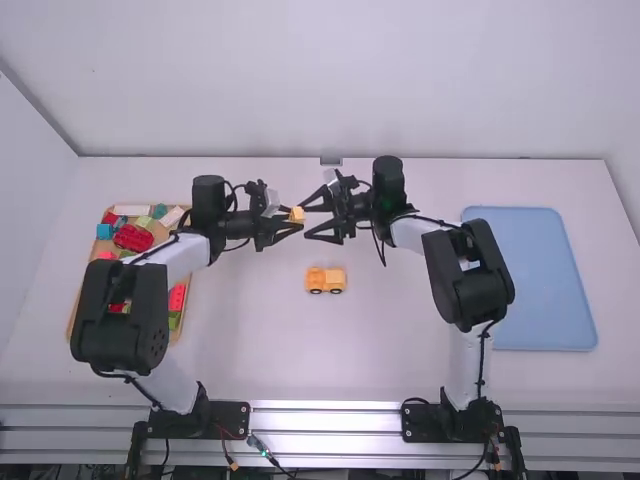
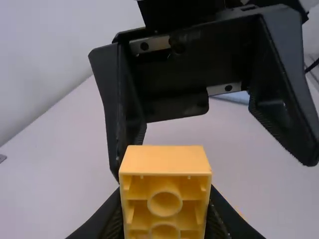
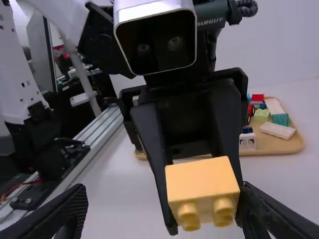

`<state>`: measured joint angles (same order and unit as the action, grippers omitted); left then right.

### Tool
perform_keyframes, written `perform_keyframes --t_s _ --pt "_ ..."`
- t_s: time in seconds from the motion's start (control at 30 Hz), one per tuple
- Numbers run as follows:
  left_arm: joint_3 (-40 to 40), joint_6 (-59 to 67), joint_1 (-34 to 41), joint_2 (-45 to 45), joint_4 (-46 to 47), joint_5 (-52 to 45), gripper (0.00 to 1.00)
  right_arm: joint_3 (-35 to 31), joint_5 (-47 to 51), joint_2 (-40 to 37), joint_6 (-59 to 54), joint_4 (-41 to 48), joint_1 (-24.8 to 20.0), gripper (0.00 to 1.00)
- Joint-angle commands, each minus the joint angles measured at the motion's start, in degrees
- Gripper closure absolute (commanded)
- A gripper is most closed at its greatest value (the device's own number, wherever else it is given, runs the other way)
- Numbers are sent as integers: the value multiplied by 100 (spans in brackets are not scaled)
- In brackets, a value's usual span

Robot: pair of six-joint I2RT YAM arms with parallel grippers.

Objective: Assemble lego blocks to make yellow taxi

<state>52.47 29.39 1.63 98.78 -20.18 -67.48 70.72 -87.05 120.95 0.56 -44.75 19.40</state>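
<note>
My left gripper (image 1: 291, 219) is shut on a small yellow block (image 1: 297, 214), above the table's middle. Facing it, my right gripper (image 1: 314, 221) stands open beside the block. In the left wrist view the block (image 2: 165, 160) turns its hollow underside to the camera, held by my left gripper (image 2: 165, 206). The right wrist view has the block (image 3: 202, 183) with two studs downward, close to one finger of my right gripper (image 3: 163, 201), whose fingers are wide apart. Nearer the arm bases, a yellow vehicle (image 1: 326, 280) with black wheels rests on the table.
A wooden tray (image 1: 178, 338) of coloured blocks lies on the left, partly under my left arm. On the right is a flat blue tray (image 1: 535, 275). The table's far edge meets a white wall behind both grippers.
</note>
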Motion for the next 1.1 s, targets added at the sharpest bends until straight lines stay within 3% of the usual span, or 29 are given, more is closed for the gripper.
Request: perform_keyframes --t_s 0.0,0.5,0.8,1.07 --pt "-118 -479 4 -140 -142 -278 83 144 114 46 -55 -31 55 21" --pt "-138 -424 63 -140 -157 -776 84 142 286 46 824 -1034 133 31" --pt "-138 -413 63 -140 -289 -820 86 142 284 46 824 -1032 122 45" --pt "-138 -411 63 -140 -304 -817 81 142 289 46 820 -1036 166 60"
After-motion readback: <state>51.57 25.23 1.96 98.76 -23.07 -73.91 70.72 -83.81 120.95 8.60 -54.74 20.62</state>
